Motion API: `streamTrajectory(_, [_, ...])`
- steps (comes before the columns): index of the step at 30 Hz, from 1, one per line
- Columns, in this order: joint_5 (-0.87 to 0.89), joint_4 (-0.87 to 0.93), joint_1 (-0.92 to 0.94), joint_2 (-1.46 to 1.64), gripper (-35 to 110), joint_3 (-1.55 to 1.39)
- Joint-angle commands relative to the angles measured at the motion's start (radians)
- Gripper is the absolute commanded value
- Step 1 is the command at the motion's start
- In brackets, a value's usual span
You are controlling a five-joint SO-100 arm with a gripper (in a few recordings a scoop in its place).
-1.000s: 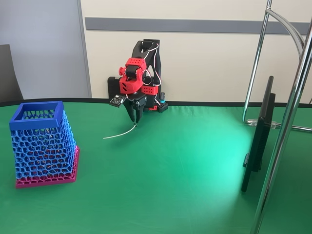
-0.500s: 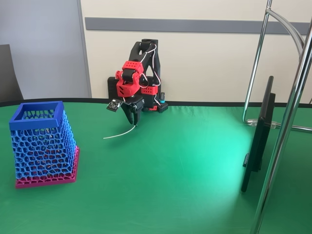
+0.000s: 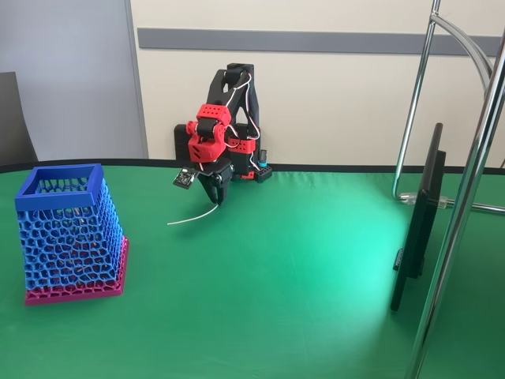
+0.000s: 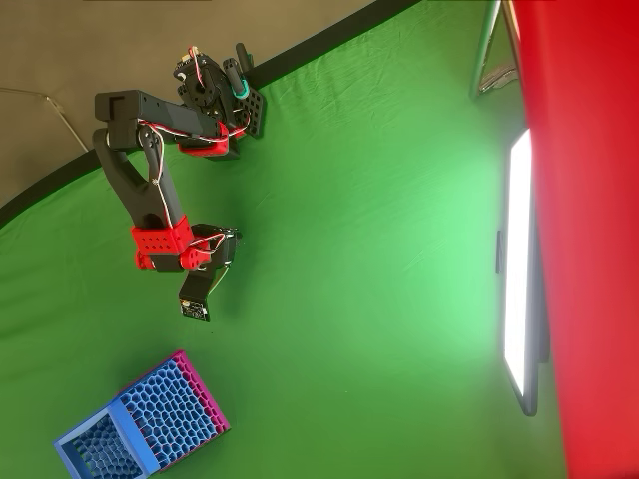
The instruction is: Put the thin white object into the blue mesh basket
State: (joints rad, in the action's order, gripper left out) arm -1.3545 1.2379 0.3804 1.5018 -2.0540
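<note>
We see the red-and-black arm [image 3: 221,118] at the back of the green counter [image 3: 300,268], folded forward with the pincer [image 3: 217,197] pointing down. In the fixed view the pincer's dark fingers are pressed together on one end of the thin white object [image 3: 192,216]. The strand runs from the fingertips down and to the left in a slight curve, its free end close to the green cloth; we can't tell whether that end touches it.

From overhead we see the pincer [image 4: 216,267] below the red wrist block [image 4: 160,244], with a small black camera module [image 4: 195,302] sticking out beside it. The strand is too thin to make out in that view.

The blue mesh basket [image 3: 67,229] stands upright on its magenta base at the left of the fixed view, well apart from the pincer. Overhead it sits at the bottom left [image 4: 140,424], tilted by perspective.

At the right of the fixed view a dark flat screen [image 3: 422,213] stands edge-on, near the chrome stand tubes [image 3: 465,189].
</note>
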Motion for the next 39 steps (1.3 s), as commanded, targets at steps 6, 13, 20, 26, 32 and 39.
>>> streamTrajectory(6, [-0.003, -0.006, -0.009, -0.038, 12, 0.046])
streamTrajectory(13, [-0.005, -0.006, -0.006, -0.06, 11, 0.06])
streamTrajectory(20, [-0.006, -0.006, -0.006, -0.067, 9, 0.064])
streamTrajectory(26, [-0.006, -0.006, -0.008, -0.069, 4, 0.064])
streamTrajectory(32, [0.008, -0.006, -0.014, -0.066, 2, 0.066])
streamTrajectory(39, [0.037, -0.006, -0.034, -0.035, 2, 0.075])
